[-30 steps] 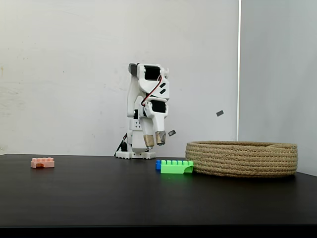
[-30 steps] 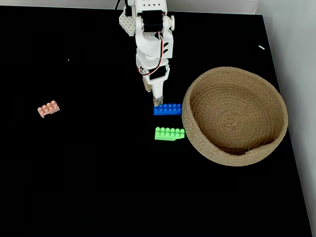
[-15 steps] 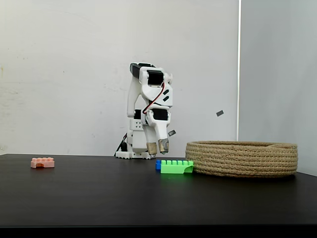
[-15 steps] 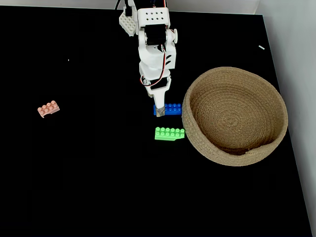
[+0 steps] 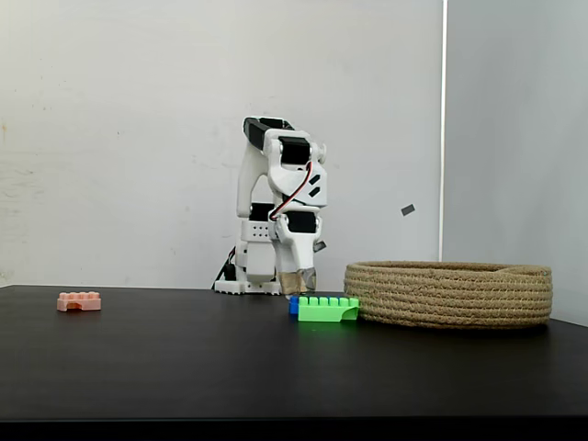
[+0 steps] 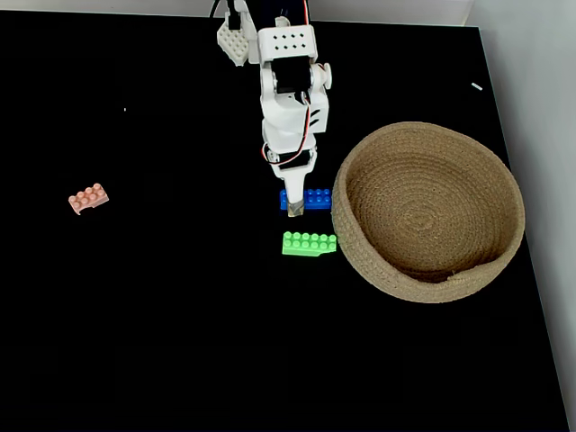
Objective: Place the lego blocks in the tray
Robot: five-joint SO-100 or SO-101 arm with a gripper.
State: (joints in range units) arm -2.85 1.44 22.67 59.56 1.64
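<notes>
My tool (image 6: 294, 209) hangs low over the left end of the blue brick (image 6: 310, 199), at 9 o'clock of the tray (image 6: 360, 261); it is part open, and an off-centre grip may push this brick into the green brick (image 6: 310, 243).

black tabletop (image 6: 162, 315), matte, bare at front | white wall (image 5: 119, 138) behind, faintly scuffed | vertical wall seam (image 5: 443, 129) at right | small grey tape scrap (image 5: 408, 210) on wall | pale fleck (image 6: 476, 87) near table's right edge
</notes>
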